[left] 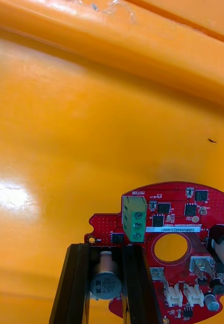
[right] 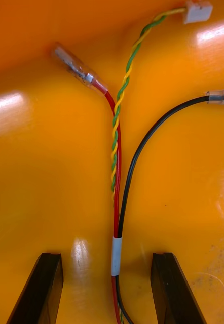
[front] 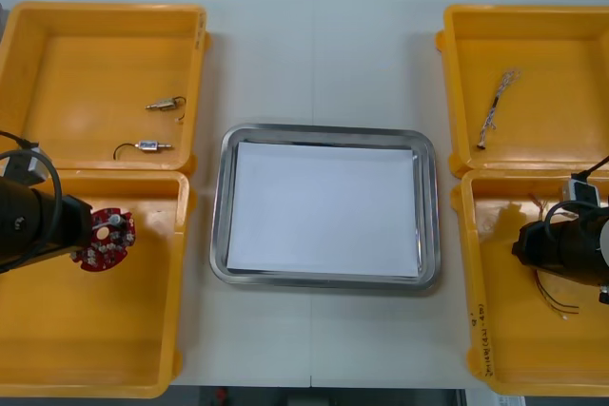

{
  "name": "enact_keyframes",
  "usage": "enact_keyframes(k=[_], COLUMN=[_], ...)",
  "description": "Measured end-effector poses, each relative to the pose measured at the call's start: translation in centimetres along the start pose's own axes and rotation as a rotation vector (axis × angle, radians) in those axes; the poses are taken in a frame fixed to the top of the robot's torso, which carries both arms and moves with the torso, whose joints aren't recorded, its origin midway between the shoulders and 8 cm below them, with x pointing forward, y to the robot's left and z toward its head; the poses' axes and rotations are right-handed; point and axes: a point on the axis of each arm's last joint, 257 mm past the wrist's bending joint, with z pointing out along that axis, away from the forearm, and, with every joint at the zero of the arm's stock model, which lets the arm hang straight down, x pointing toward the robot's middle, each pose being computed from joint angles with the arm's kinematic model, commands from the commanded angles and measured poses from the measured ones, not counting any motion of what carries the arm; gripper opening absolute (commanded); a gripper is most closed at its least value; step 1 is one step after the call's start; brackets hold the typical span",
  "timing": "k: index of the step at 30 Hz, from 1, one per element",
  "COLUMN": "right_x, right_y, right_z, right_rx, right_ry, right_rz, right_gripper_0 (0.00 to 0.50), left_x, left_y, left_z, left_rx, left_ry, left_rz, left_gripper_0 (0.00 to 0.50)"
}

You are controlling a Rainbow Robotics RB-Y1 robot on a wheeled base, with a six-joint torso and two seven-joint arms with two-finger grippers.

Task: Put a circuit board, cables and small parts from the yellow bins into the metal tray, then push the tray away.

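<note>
Where white lettering reads "MOTOR" above a green terminal block point(left: 135, 218), the round red circuit board point(left: 218, 215) hangs lifted over the far half of the near left yellow plastic bin point(front: 95, 368). Left gripper point(left: 106, 248) has its black fingers closed on a silver cylinder point(left: 106, 281) standing on that board, the arm reaching in across the bin's left edge. Right gripper point(right: 107, 255), spread wide, straddles the taped red and black cables point(right: 116, 217) in the near right yellow bin point(front: 514, 349).

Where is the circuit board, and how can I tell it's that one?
Start at the metal tray in the middle, then look to the robot's left, at the nearer yellow bin. The circuit board hangs there, with the left tool shut on it. It is the only round red thing; the bin behind holds just small metal parts.
</note>
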Motion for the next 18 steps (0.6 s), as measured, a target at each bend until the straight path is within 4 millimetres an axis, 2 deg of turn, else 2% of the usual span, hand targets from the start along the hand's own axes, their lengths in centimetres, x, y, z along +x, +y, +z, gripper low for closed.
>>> enact_keyframes(k=[2,3,18], right_x=[0.0,0.0,-0.2], right_y=[0.0,0.0,0.0], right_z=[0.0,0.0,-0.4], right_rx=[0.0,0.0,-0.005], right_ry=[0.0,0.0,-0.019], right_rz=[0.0,0.0,-0.01], right_gripper_0=[0.236,0.0,0.0], left_x=[-0.2,-0.3,-2.6], left_y=[-0.5,-0.7,-5.5], left_z=[-0.4,-0.6,-3.5], left_rx=[0.009,0.012,0.069], left_ry=[0.005,0.004,-0.017], left_rz=[-0.001,0.0,0.105], left_gripper_0=[0.0,0.0,0.0])
